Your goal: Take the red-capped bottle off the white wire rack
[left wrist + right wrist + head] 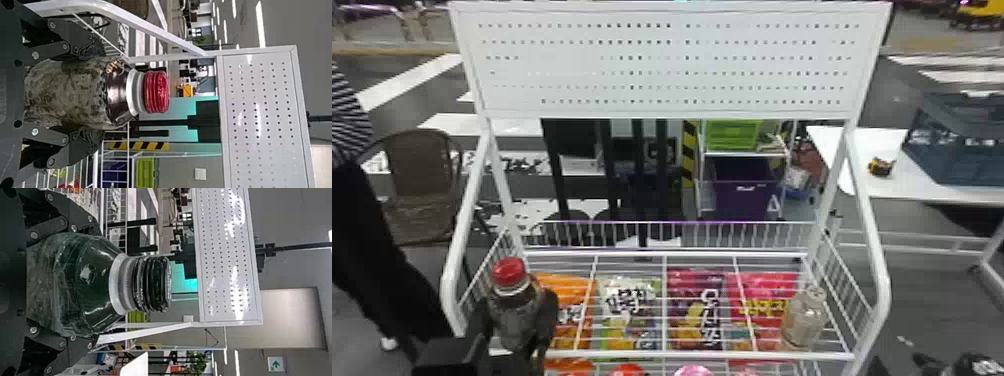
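At the left of the white wire rack [732,355], my left gripper [518,306] is shut on the red-capped bottle [509,272], with a finger on either side of its dark body. The bottle stands about upright; whether its base touches the wires, I cannot tell. In the left wrist view, the red-capped bottle [156,92] points its cap away from my left gripper [98,93]. My right gripper [924,362] is low at the right, outside the rack. In the right wrist view, my right gripper [94,284] is shut on a dark green black-capped bottle [84,286].
Colourful snack bags [694,310] lie below the rack's divided basket. A clear bottle [804,320] stands at its right end. Slanted side posts [874,250] flank the basket, below a perforated white panel [667,60]. Behind at the right is a white table [932,185].
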Tool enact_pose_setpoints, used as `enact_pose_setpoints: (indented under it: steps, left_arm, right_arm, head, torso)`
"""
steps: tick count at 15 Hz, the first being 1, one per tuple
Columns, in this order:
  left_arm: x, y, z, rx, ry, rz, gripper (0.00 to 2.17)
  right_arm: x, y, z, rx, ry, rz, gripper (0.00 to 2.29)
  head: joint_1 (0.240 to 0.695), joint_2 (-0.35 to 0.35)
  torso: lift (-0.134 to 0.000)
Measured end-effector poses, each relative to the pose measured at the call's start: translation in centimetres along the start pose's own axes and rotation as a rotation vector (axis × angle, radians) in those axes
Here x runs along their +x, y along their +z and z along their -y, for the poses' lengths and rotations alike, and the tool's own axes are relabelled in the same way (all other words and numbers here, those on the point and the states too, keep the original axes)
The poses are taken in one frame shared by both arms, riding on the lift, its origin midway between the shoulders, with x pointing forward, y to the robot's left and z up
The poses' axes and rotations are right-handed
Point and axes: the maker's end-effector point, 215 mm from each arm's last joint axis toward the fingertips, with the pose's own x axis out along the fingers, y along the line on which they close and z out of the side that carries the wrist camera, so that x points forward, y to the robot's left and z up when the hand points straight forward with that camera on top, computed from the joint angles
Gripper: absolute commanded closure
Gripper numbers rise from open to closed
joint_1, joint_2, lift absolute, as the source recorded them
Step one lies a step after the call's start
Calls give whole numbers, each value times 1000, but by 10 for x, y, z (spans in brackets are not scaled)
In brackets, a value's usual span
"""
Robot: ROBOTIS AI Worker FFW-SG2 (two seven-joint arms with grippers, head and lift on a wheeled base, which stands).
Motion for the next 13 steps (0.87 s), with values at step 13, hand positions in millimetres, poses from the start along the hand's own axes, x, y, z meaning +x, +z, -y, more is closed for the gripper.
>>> enact_pose_setpoints:
  steps: [13]
  left_arm:
    - [-3,15,9,-6,-14,18,1902]
  right_arm:
    - [1,0,2,2,-2,-3,508]
  head:
    - [499,0]
  torso:
    - [0]
